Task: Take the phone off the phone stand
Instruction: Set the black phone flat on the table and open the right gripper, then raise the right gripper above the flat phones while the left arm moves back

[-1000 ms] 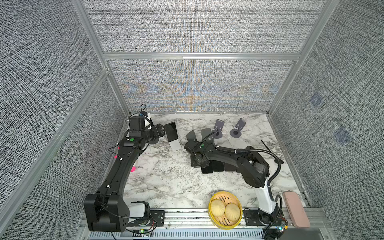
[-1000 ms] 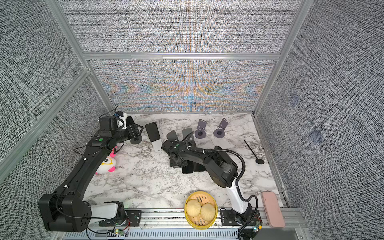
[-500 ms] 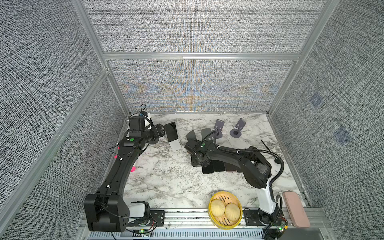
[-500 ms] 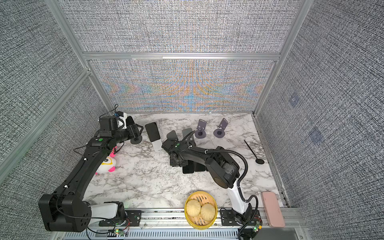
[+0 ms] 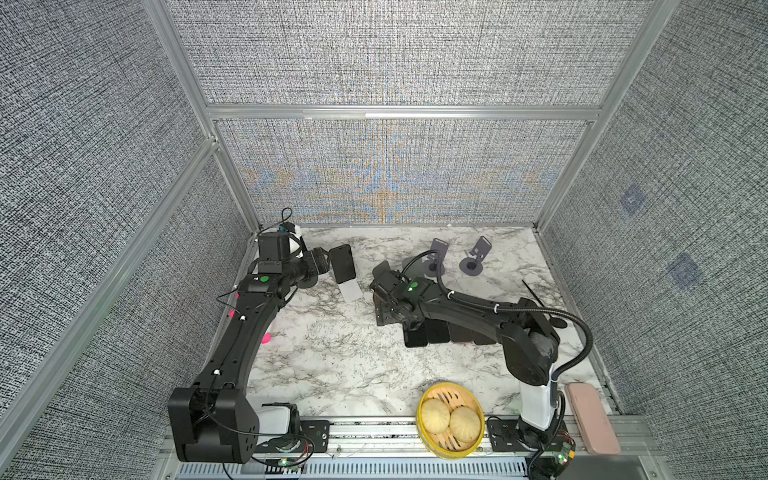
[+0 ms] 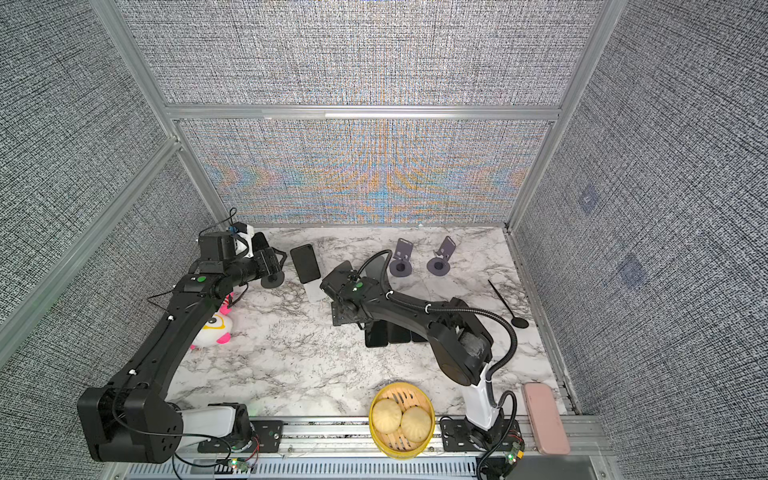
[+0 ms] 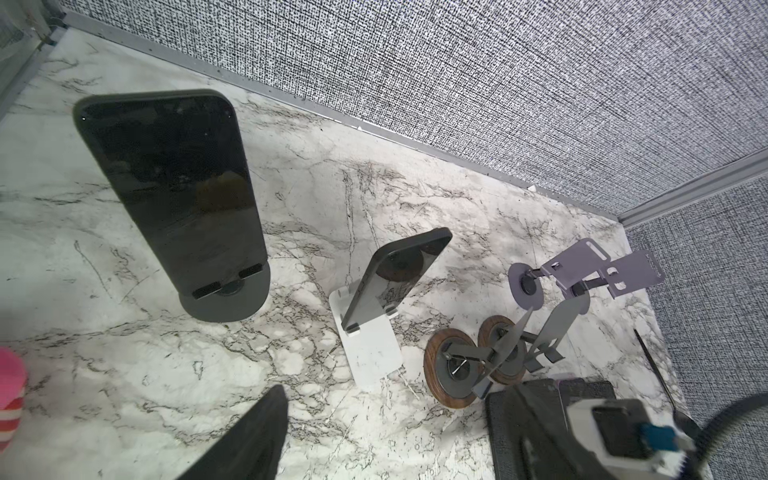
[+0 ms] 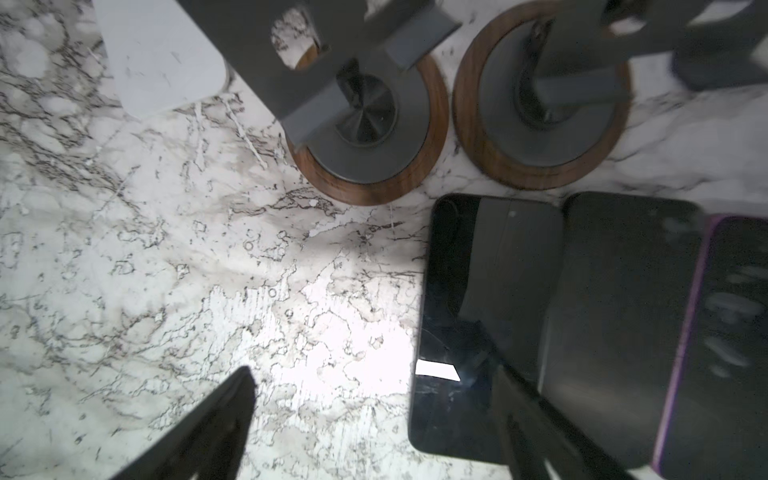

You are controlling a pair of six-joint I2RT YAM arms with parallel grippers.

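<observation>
A black phone (image 7: 166,187) stands upright on a dark round phone stand (image 7: 224,299), close in front of my left gripper (image 5: 322,266), which is open and holds nothing. A second dark phone (image 7: 395,274) leans on a white stand (image 7: 372,353), and it shows in both top views (image 5: 343,264). My right gripper (image 8: 374,374) hangs open low over the marble. One of its fingers (image 8: 528,419) is above a black phone (image 8: 465,299) lying flat at the end of a row of several phones (image 5: 440,332).
Two empty wood-rimmed stands (image 8: 365,124) sit just beyond the flat phones, and two purple stands (image 5: 471,259) are further back. A yellow steamer with buns (image 5: 451,419), a pink case (image 5: 590,417), a plush toy (image 6: 214,328) and a black spoon (image 6: 509,305) lie around the edges.
My right gripper's jaws have opened wide and shifted slightly back. The black phone under them now lies free on the marble. The left arm has stayed still.
</observation>
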